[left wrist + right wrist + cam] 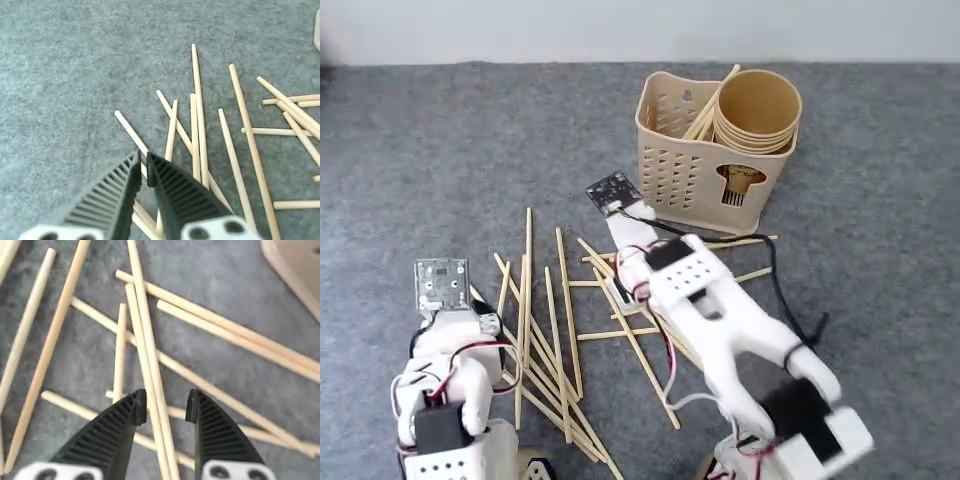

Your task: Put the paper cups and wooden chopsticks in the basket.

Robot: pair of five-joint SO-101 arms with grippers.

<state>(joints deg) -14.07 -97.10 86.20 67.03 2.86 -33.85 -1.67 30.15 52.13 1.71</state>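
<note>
1. The left hand (141,162), at the near left, is clenched almost closed with nothing between its fingers. It hangs over the left edge of the wooden chopsticks (565,310) scattered on the grey worktop (410,150).
2. The right hand (165,407) is released, its fingers straddling two side-by-side sticks mid-pile.
3. At the far right, the basket (665,170) holds stacked paper cups (757,105) and a few sticks.

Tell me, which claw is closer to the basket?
Right. The right claw hovers over chopsticks just in front of the basket; the left claw is farther off, at the pile's opposite edge.
</note>
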